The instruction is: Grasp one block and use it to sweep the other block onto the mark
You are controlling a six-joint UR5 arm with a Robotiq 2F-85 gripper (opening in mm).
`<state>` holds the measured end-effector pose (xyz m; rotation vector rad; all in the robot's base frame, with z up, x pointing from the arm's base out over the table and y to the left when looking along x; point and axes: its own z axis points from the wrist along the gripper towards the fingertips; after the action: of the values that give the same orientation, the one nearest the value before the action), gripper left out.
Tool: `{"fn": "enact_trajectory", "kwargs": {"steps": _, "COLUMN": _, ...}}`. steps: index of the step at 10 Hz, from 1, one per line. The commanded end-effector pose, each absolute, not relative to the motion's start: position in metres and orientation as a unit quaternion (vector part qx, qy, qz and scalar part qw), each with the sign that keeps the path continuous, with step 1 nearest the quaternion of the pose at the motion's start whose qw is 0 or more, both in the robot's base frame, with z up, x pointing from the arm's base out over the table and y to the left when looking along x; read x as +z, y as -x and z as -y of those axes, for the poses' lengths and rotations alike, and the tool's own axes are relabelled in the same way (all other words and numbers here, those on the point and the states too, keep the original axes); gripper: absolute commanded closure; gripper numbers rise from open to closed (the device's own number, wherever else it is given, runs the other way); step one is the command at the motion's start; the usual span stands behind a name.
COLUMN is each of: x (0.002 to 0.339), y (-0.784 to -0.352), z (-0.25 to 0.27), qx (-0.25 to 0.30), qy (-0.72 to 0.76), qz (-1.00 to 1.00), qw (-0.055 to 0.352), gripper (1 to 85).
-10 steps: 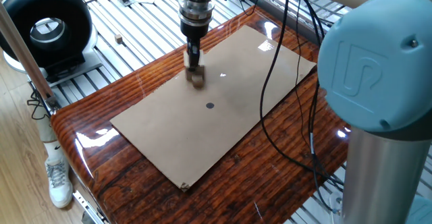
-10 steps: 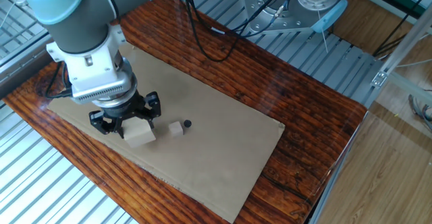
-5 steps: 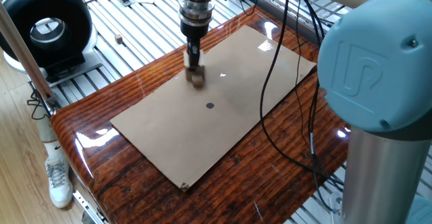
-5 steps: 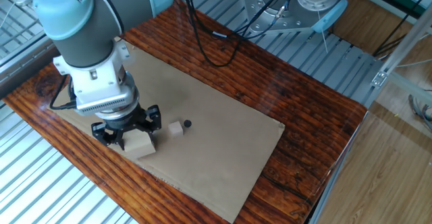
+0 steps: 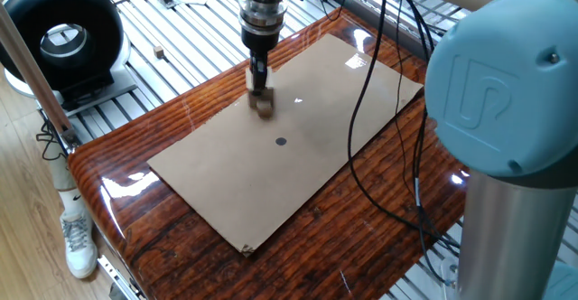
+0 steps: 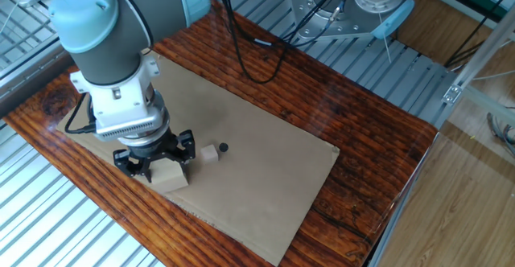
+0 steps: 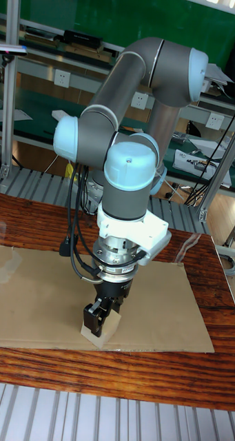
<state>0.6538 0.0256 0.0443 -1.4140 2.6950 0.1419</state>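
Note:
My gripper (image 6: 153, 161) points straight down and is shut on the larger pale tan block (image 6: 170, 175), near the front edge of the tan cardboard sheet (image 6: 265, 170). The block's bottom is at or just above the sheet. The small brown cube (image 6: 210, 154) sits a short way to its right, apart from it. The dark round mark (image 6: 224, 148) lies just beyond that cube, almost touching it. In one fixed view the gripper (image 5: 260, 85), small cube (image 5: 264, 108) and mark (image 5: 281, 141) fall roughly in line. The tall fixed view shows the gripper (image 7: 100, 318) on the pale block (image 7: 95, 331); the small cube is hidden there.
Black cables (image 5: 375, 110) hang over the right part of the cardboard. A black round device (image 5: 61, 36) stands at the left on the slatted metal bench. The arm's grey base column (image 5: 506, 182) fills the right foreground. A silver mount (image 6: 362, 10) stands behind the wooden tabletop (image 6: 378, 154).
In the other fixed view the arm and the pale block have shifted slightly toward the cardboard's front edge. The small cube has stayed in place beside the mark.

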Motion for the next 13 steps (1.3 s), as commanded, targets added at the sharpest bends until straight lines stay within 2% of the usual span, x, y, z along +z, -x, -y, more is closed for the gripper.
{"fn": "enact_trajectory", "kwargs": {"steps": 1, "x": 0.041, "y": -0.652, "z": -0.029, "qx": 0.052, "qy": 0.457, "qz": -0.886, "qw": 0.055, "gripper": 47.3}}
{"fn": "enact_trajectory", "kwargs": {"steps": 3, "x": 0.042, "y": -0.651, "z": -0.028, "qx": 0.050, "qy": 0.457, "qz": -0.887, "qw": 0.054, "gripper": 47.0}}
{"fn": "enact_trajectory", "kwargs": {"steps": 5, "x": 0.058, "y": -0.645, "z": -0.019, "qx": 0.033, "qy": 0.457, "qz": -0.888, "qw": 0.042, "gripper": 47.0}}
{"fn": "enact_trajectory", "kwargs": {"steps": 7, "x": 0.055, "y": -0.642, "z": -0.026, "qx": 0.051, "qy": 0.458, "qz": -0.886, "qw": 0.046, "gripper": 46.3}}
{"fn": "enact_trajectory", "kwargs": {"steps": 13, "x": 0.044, "y": -0.641, "z": -0.029, "qx": 0.059, "qy": 0.459, "qz": -0.885, "qw": 0.055, "gripper": 35.0}}
